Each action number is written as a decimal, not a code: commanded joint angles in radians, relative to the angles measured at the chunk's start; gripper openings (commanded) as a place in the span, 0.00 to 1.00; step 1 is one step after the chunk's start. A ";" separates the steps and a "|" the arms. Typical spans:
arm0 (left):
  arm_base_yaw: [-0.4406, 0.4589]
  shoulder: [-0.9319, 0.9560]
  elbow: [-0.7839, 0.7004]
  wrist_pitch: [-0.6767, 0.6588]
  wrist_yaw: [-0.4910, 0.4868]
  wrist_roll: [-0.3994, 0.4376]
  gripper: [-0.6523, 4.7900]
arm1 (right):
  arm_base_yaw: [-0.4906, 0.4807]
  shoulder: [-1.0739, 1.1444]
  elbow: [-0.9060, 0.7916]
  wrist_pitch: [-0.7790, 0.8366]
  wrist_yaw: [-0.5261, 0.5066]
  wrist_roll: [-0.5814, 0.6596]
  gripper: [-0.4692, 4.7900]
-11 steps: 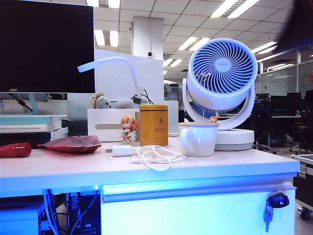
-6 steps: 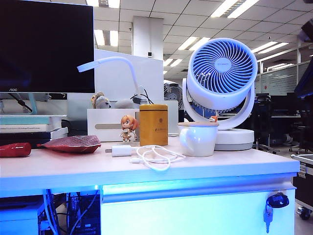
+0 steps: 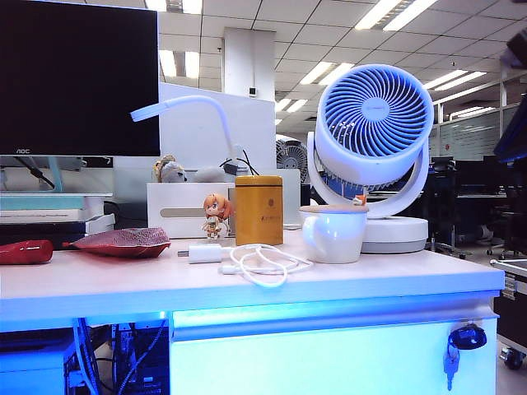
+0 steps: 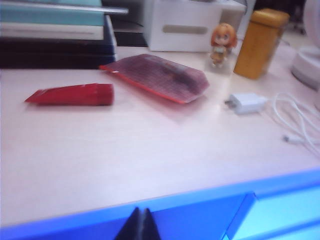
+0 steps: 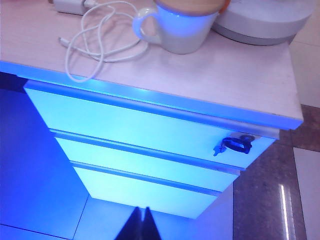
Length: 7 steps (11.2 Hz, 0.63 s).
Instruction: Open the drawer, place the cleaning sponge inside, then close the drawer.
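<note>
On the left of the desk (image 4: 125, 150), a red tube (image 4: 70, 95) and a flat red pouch (image 4: 157, 77) are seen. The left gripper (image 4: 140, 225) is held out in front of the desk's near edge, with its two fingers pressed together and nothing between them. Toward the middle, a little doll (image 4: 223, 42), a yellow tin (image 4: 260, 42), a white plug (image 4: 246, 103) and a white cord (image 5: 95, 42) are laid out. Further right, a white mug (image 5: 175, 27) is stood beside the base of a big fan (image 3: 375, 123).

Under the right part of the desk, the drawer (image 5: 145, 127) is seen shut, the top one of three. Its long side runs left to right along the desk edge, and keys (image 5: 235, 145) hang at its right end. The right gripper (image 5: 140, 225) is held in front of the drawers and above them, clenched shut and empty, not touching anything. The drawer lies down and ahead of it.

The right gripper looks nearer to the drawer, so the pull is likely best done by that arm.

The sponge cannot be found in any view.
</note>
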 commanded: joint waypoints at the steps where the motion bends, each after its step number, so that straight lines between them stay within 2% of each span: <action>1: -0.004 -0.003 -0.003 -0.024 -0.004 0.111 0.13 | 0.000 -0.002 0.004 0.014 0.008 0.005 0.07; 2: -0.004 -0.003 -0.003 -0.023 -0.017 0.118 0.20 | 0.000 0.000 0.004 0.013 0.008 0.005 0.07; 5: -0.004 -0.003 -0.003 -0.023 -0.010 0.118 0.20 | -0.001 -0.022 -0.014 0.023 0.008 0.005 0.07; 6: -0.004 -0.003 -0.003 -0.023 -0.010 0.118 0.20 | -0.079 -0.068 -0.102 0.240 0.119 -0.023 0.07; 7: -0.004 -0.003 -0.003 -0.024 0.001 0.118 0.20 | -0.294 -0.122 -0.259 0.475 -0.016 -0.092 0.07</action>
